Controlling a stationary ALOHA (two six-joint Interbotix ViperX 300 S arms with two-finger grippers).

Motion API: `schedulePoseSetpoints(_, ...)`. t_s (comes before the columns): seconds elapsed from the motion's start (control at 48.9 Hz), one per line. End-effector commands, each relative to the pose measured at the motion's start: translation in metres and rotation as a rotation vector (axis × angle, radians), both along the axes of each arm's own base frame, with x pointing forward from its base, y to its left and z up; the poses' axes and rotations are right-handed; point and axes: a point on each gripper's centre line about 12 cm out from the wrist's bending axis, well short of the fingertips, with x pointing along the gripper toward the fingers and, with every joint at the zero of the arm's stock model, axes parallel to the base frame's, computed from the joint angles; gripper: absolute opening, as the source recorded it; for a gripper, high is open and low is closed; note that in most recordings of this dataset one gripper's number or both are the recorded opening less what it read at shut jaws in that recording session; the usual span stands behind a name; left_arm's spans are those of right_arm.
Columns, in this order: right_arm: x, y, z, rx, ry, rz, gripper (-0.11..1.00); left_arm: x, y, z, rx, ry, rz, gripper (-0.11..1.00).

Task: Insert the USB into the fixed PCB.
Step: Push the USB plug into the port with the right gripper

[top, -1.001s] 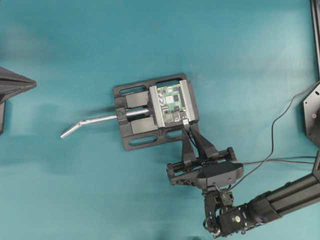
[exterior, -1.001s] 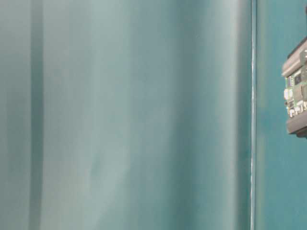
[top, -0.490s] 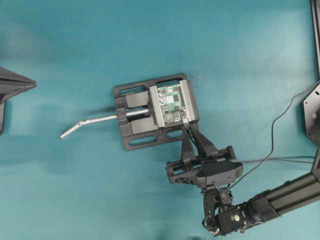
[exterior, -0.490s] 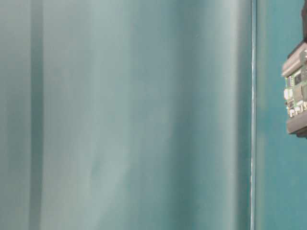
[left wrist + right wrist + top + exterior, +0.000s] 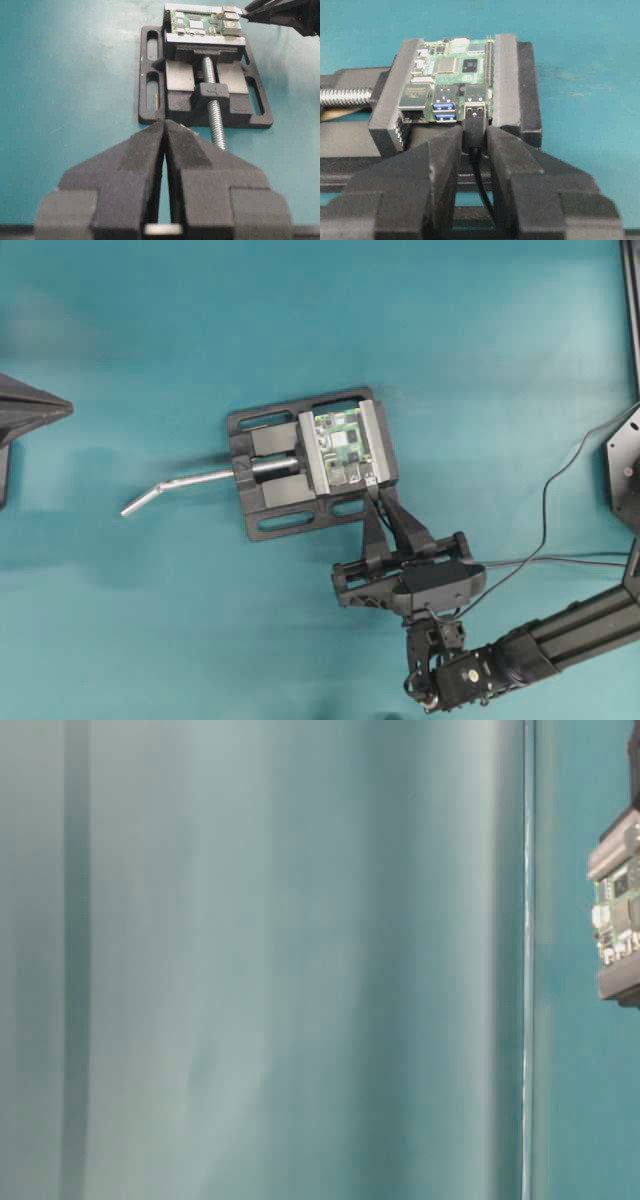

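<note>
We see a plain teal table (image 5: 150,360) filling the overhead view, and one thing rests flat on it near the middle: a black vise (image 5: 270,480), its slotted base plate lying directly on the surface. Its silver bent handle (image 5: 165,488) sticks out to the left in the overhead view, the bent end dipping toward the teal top, though we cannot tell whether it touches. In the left wrist view the same vise (image 5: 205,95) sits square on the table (image 5: 65,75), its threaded screw pointing toward the camera.
</note>
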Motion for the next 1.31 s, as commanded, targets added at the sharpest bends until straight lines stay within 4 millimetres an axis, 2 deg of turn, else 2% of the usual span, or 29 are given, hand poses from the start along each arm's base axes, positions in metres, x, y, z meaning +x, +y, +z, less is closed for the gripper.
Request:
schedulePoseSetpoints(0.0,0.006,-0.007,0.015,0.005,-0.037,-0.021,0.21,0.001,0.001,0.005,-0.002,-0.011,0.005,0.00)
schedulePoseSetpoints(0.633,0.008,-0.011,0.031,0.020,-0.026,-0.024,0.21,0.001,0.001,0.005,-0.002,-0.011,0.005,0.00)
schedulePoseSetpoints(1.287,0.011,-0.020,0.023,0.023,0.013,-0.026,0.21,0.001,0.001,0.005,-0.002,-0.011,0.006,0.00)
